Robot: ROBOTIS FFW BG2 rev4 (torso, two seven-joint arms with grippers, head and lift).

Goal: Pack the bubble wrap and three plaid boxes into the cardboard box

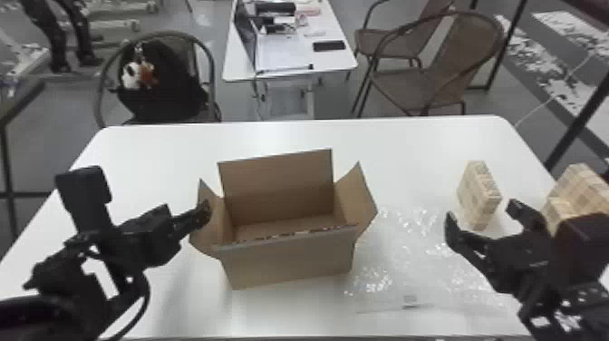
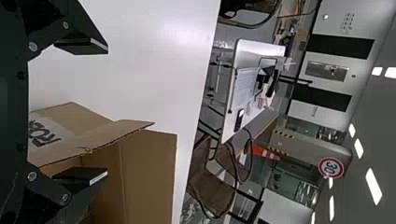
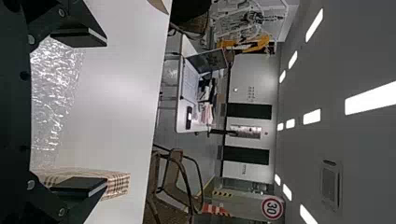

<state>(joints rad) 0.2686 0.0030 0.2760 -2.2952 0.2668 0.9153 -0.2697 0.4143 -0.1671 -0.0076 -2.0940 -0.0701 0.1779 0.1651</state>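
The open cardboard box (image 1: pixel 290 263) stands mid-table, flaps up, no item visible inside. My left gripper (image 1: pixel 206 213) is at its left flap; in the left wrist view the gripper (image 2: pixel 105 112) is open, one finger over the box (image 2: pixel 149 172). Clear bubble wrap (image 1: pixel 408 258) lies flat to the box's right. My right gripper (image 1: pixel 480 213) is open above the wrap's right part, near an upright plaid box (image 1: pixel 478 195). In the right wrist view the gripper (image 3: pixel 105 114) has the bubble wrap (image 3: pixel 51 98) and a plaid box (image 3: pixel 119 184) beyond its fingers. More plaid boxes (image 1: pixel 580 186) stand far right, partly behind the right arm.
The white table (image 1: pixel 385 140) has bare surface behind the cardboard box. Beyond its far edge are a chair with a black bag (image 1: pixel 158 86), a smaller table with a laptop (image 1: pixel 247 36), and wicker chairs (image 1: pixel 435 68).
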